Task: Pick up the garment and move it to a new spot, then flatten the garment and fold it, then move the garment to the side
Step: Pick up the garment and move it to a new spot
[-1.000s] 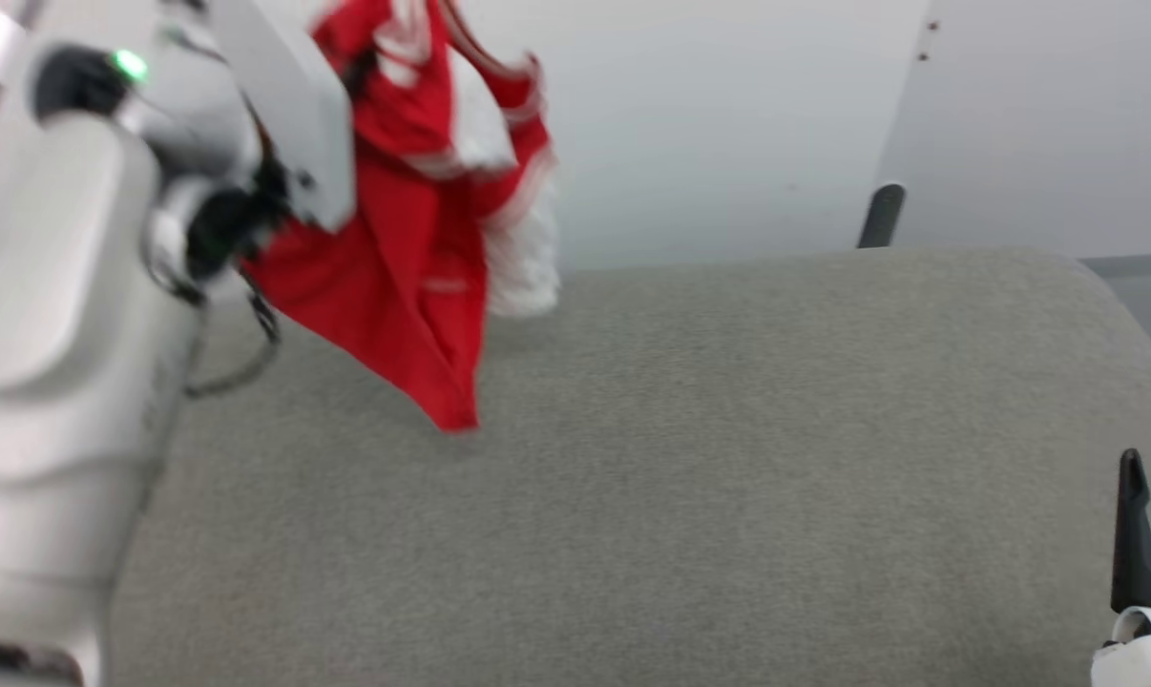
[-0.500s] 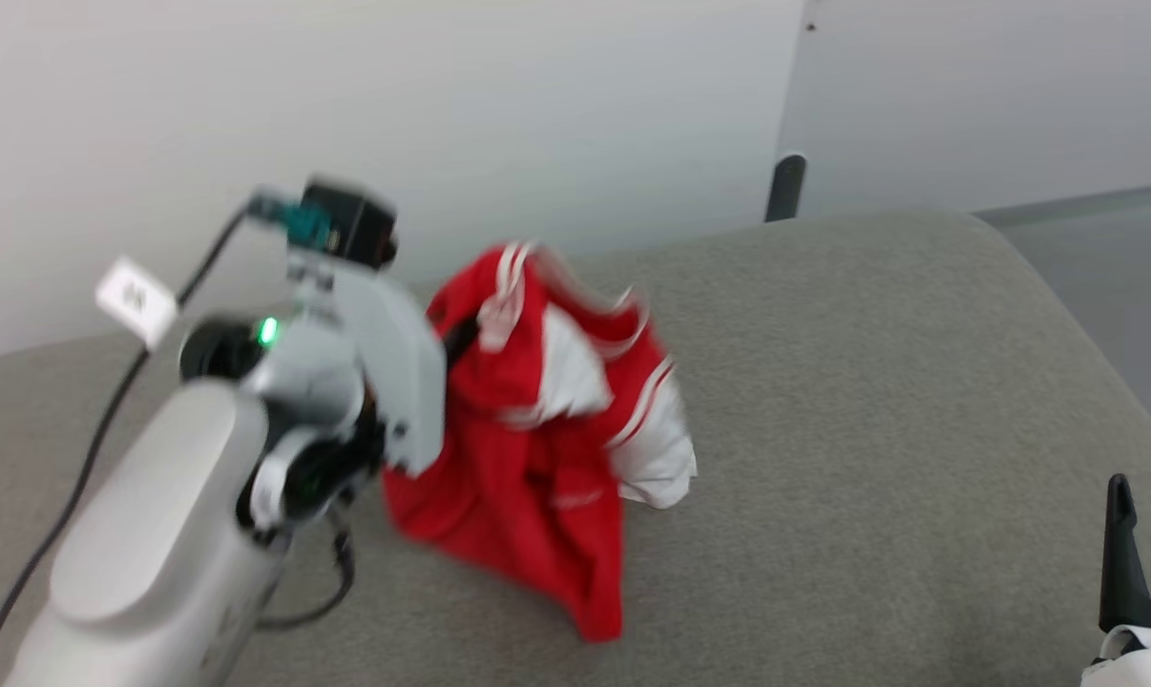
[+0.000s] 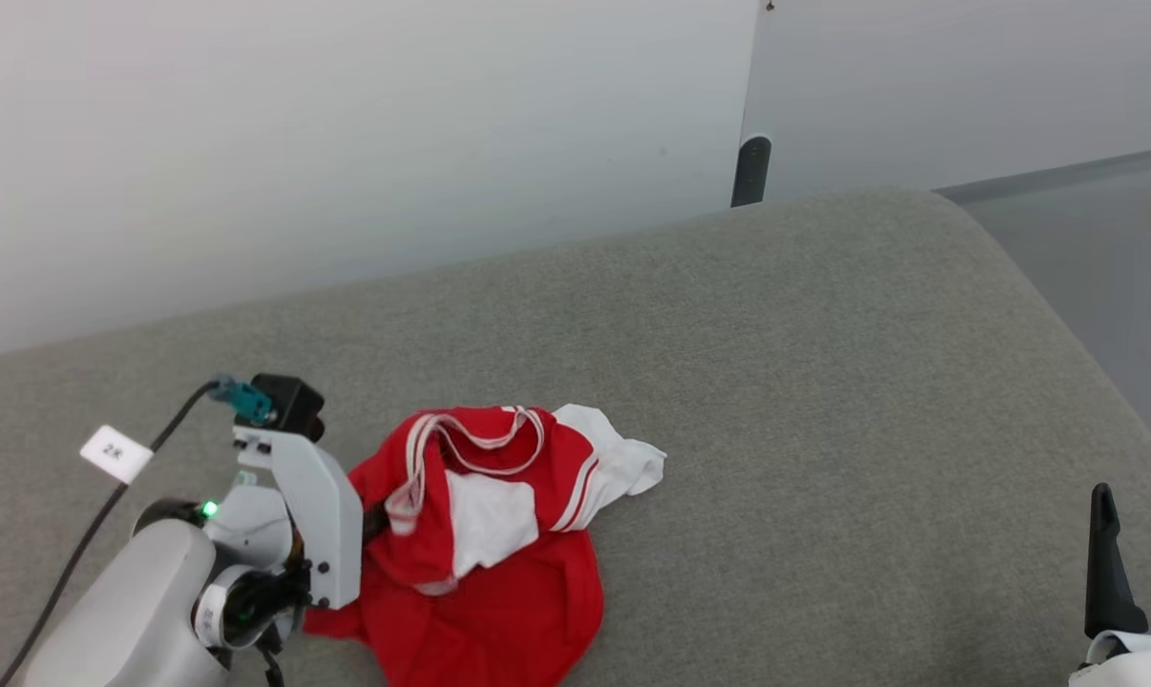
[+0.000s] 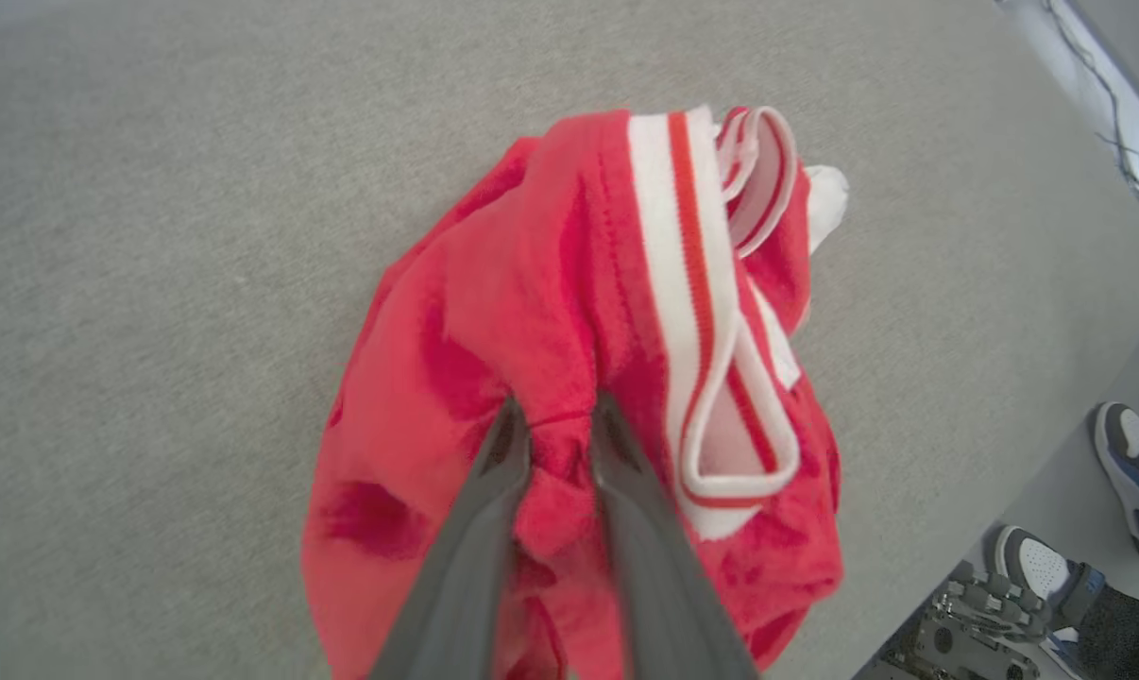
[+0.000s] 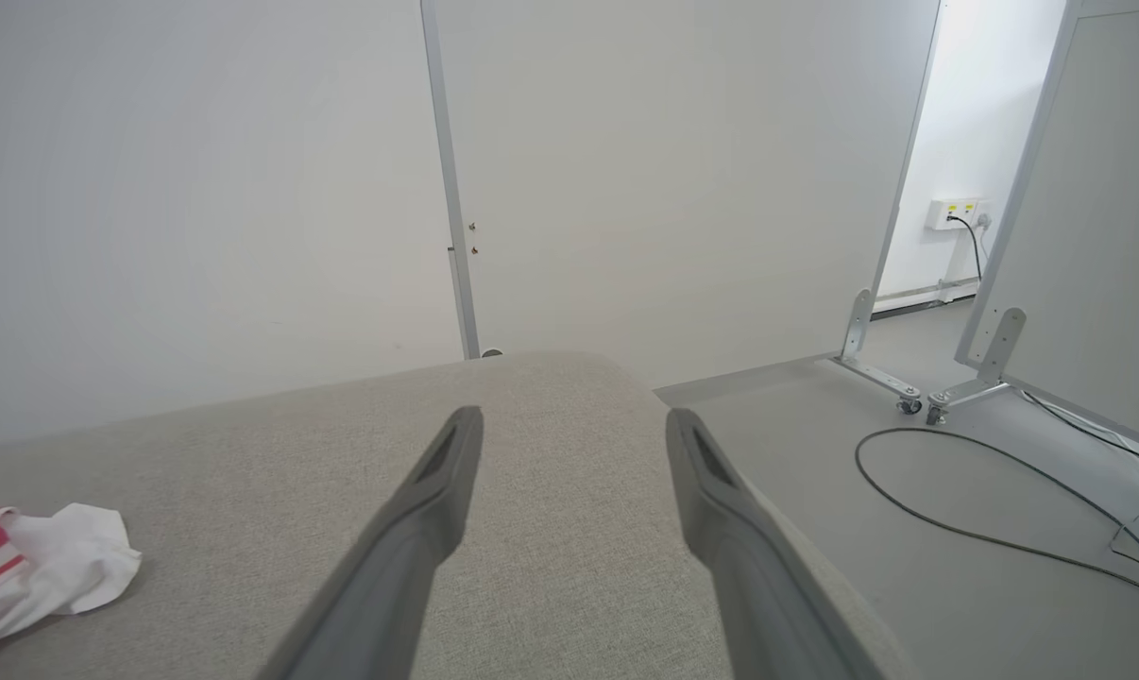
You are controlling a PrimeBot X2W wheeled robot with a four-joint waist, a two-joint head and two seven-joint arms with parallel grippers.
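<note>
left wrist view: left gripper (image 4: 558, 416) pinches garment (image 4: 551, 274); shoes (image 4: 1131, 463) beside grey surface (image 4: 154, 236).

Even, bright light; soft shadows; sharp frames.

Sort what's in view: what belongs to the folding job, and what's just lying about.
Job:
- garment, clamped in the left tool
- right tool, open
- table under the garment

Lying about:
- floor cable
- a person's shoes
- wall socket
</note>
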